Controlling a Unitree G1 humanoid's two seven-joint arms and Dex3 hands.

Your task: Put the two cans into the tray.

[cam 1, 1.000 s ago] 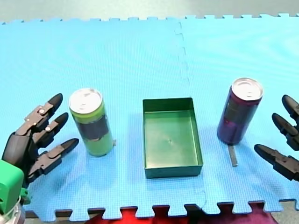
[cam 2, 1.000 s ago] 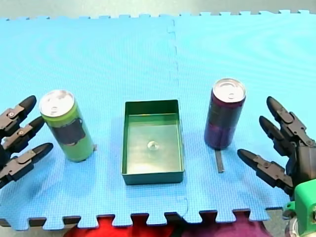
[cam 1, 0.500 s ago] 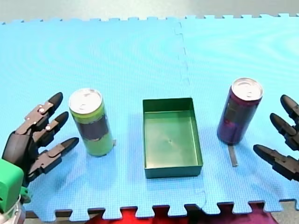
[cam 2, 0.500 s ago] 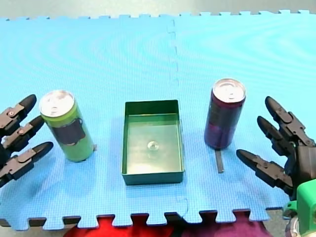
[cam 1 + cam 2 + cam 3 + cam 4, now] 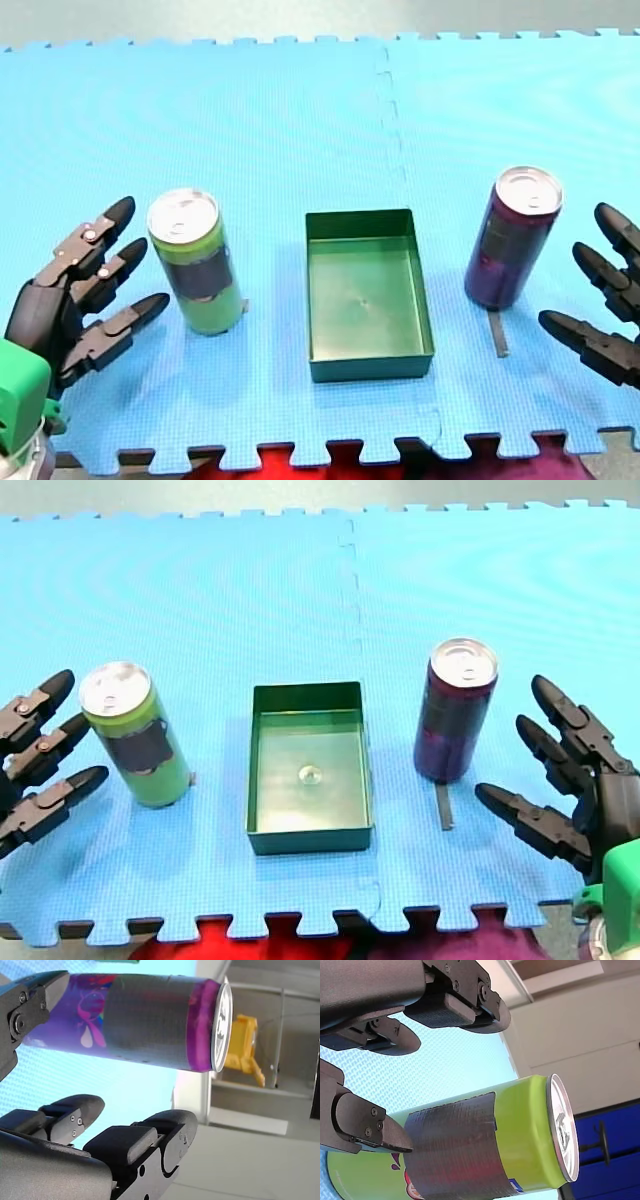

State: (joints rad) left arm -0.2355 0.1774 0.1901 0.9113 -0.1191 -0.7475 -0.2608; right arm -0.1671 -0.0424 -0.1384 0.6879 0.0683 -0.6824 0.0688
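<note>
Upright, tops up: lime-green drink can [image 5: 197, 262] at nine o'clock of rectangular green tray [image 5: 370, 368], purple drink can [image 5: 514, 250] at three o'clock. Empty black left hand [image 5: 78, 298] outside green can, empty right hand [image 5: 568, 788] outside purple.

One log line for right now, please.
left hand: open, by green can | right hand: open, by purple can | both upright, outside tray

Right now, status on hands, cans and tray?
Left hand open beside green can, right hand open beside purple can. Both cans upright on mat, outside tray. Grey strip on mat by purple can.
</note>
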